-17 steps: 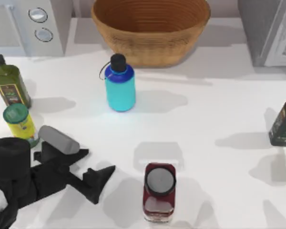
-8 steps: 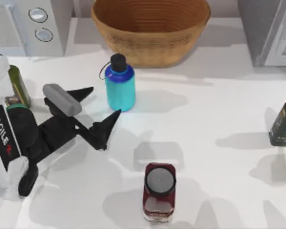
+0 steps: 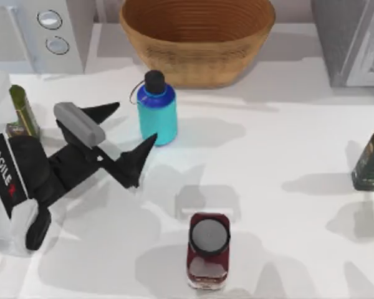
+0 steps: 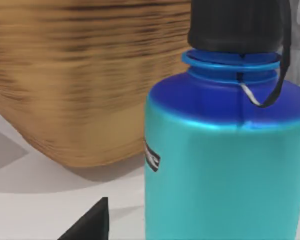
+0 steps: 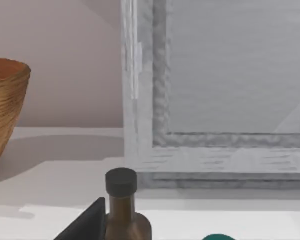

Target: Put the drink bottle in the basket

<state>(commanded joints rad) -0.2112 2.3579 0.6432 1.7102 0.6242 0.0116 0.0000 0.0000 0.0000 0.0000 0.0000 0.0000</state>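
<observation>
Tabletop (image 3: pixel 280 143): white, with a few bottles spread out around the drink bottle.
Basket (image 3: pixel 197 38): wide woven wicker bowl, empty, standing just behind the drink bottle at the tabletop's rear; tall rim to be cleared, so a low carry likely to knock bottle against wicker.
Left arm: reaching in from the drink bottle's left.
Left hand (image 3: pixel 123 136): spread wide, holding nothing, just left of the drink bottle; one fingertip (image 3: pixel 110 111) level with the bottle's body, the other (image 3: pixel 143 148) near its base and seemingly almost touching.
Drink bottle (image 3: pixel 157 111): cyan body, blue shoulder, black cap, upright on the tabletop in front of the basket, not yet between the fingers; seen close in the left wrist view (image 4: pixel 225 150).
Main risk: near fingertip clipping the bottle's base on the way in, tipping or sliding it toward the basket wall.
Second risk: round smooth body slipping if pinched off-centre or too high on the shoulder.
Loop strap (image 4: pixel 270 85): thin, hanging from the neck; possible snag for a fingertip.
Red jar (image 3: pixel 208 249): well in front of the drink bottle, clear of the approach.
Olive oil bottle (image 3: pixel 22 111): left of the drink bottle, close beside the left arm; elbow swing could brush it.
Right hand: a dark fingertip (image 5: pixel 85 220) in the right wrist view, beside a brown bottle (image 5: pixel 124 210); opening impossible to tell.
</observation>
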